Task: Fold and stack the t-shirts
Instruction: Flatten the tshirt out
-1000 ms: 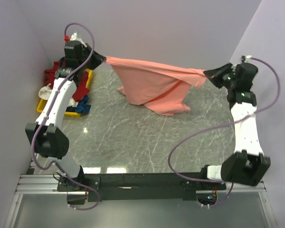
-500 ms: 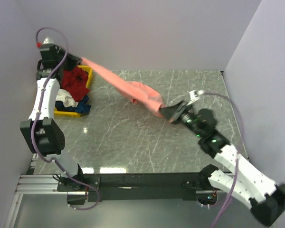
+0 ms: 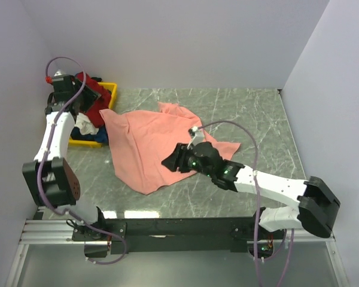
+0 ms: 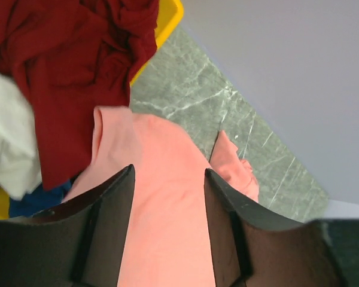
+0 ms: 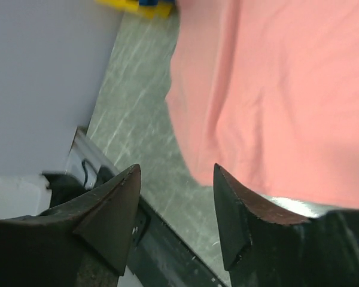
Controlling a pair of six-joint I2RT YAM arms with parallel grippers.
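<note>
The salmon-pink t-shirt (image 3: 145, 143) lies spread and rumpled on the marble table, its left edge by the tray. My left gripper (image 3: 100, 101) hangs over the shirt's far left corner. Its jaws (image 4: 167, 170) stand open, with only pink cloth (image 4: 161, 227) below them. My right gripper (image 3: 169, 161) hovers low over the shirt's near right part, also open (image 5: 176, 167) and empty, with the shirt's hem (image 5: 275, 89) beyond it. A dark red t-shirt (image 4: 78, 66), a white one (image 4: 9, 143) and a blue one (image 4: 39, 200) are heaped in the tray.
The yellow tray (image 3: 112, 89) stands at the table's far left corner against the left wall. The back wall runs close behind the shirt. The table's front rail (image 5: 167, 239) lies well in front of the right gripper.
Both grippers have opened and let go of the pink t-shirt, which dropped and spread on the table. The right arm swung left and toward the front edge.
</note>
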